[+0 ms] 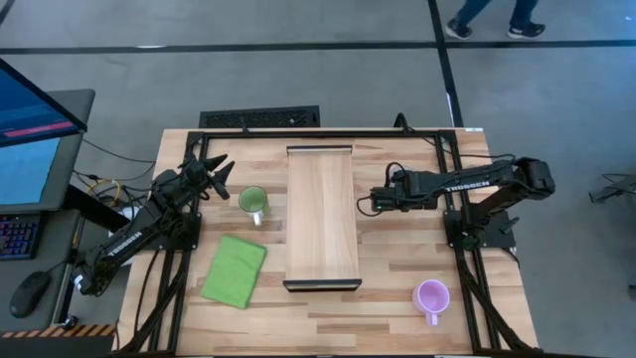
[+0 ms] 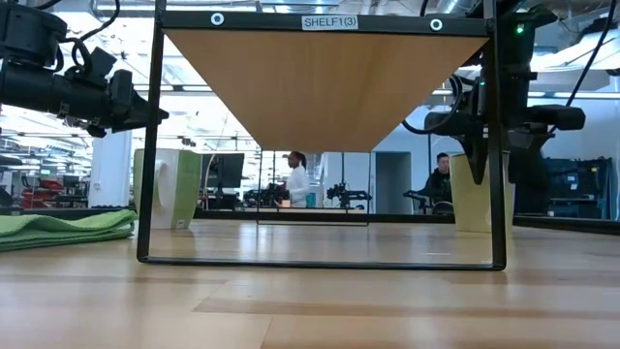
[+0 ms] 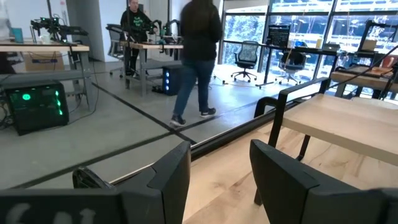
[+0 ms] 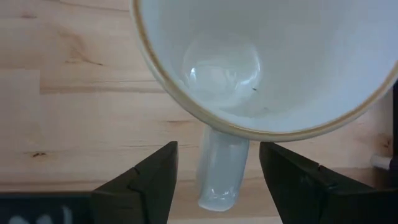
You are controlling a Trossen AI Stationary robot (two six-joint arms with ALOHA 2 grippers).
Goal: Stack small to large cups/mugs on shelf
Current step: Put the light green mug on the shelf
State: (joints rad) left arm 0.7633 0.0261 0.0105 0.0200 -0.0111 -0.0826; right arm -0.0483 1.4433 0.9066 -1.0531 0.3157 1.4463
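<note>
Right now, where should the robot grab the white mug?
Probably by its handle. The white mug stands upright, mouth open upward, and the right gripper is above it, fingers open either side of the handle. Coming straight down looks best.

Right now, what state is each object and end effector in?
Light green round mug: upright.
Light purple round mug: upright.
White round mug: upright.
Right end effector: open, astride white mug's handle.
Left end effector: open.
Folded green cloth: flat.
Long light-wood shelf: no mugs.
</note>
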